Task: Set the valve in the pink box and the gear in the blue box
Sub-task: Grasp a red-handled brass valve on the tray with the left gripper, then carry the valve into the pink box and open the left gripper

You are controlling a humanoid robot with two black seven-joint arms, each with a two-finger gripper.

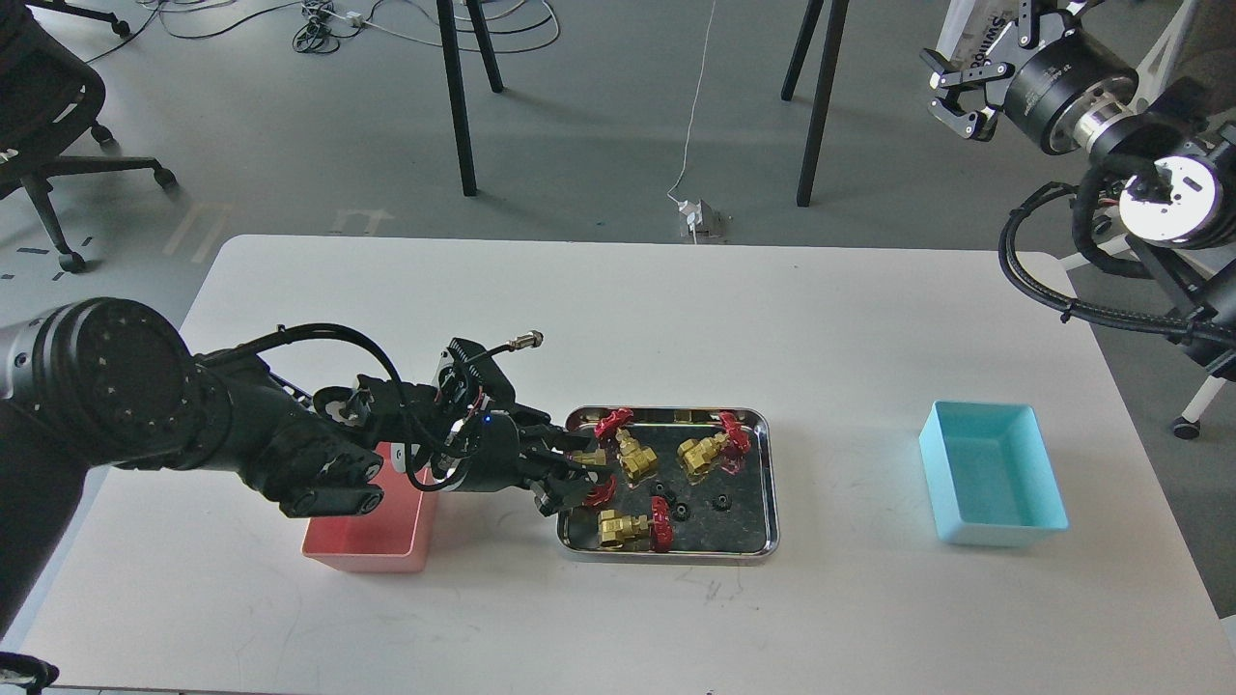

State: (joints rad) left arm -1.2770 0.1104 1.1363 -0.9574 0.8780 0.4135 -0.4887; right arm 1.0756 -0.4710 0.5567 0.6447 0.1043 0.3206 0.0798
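Observation:
A steel tray (770, 483) at the table's middle holds four brass valves with red handwheels and three tiny black gears (682, 511). My left gripper (582, 476) reaches over the tray's left edge and is shut on the leftmost valve (591, 459). The other valves lie at the tray's back middle (634, 458), back right (708, 451) and front left (630, 528). The pink box (372, 534) stands left of the tray, partly hidden under my left arm. The blue box (995, 473) stands empty at the right. My right gripper (958, 89) hangs open and empty, high beyond the table's far right.
Thick black cables (1062, 290) of my right arm hang over the table's far right corner. Table legs (462, 106) and an office chair (48, 145) stand on the floor behind the table.

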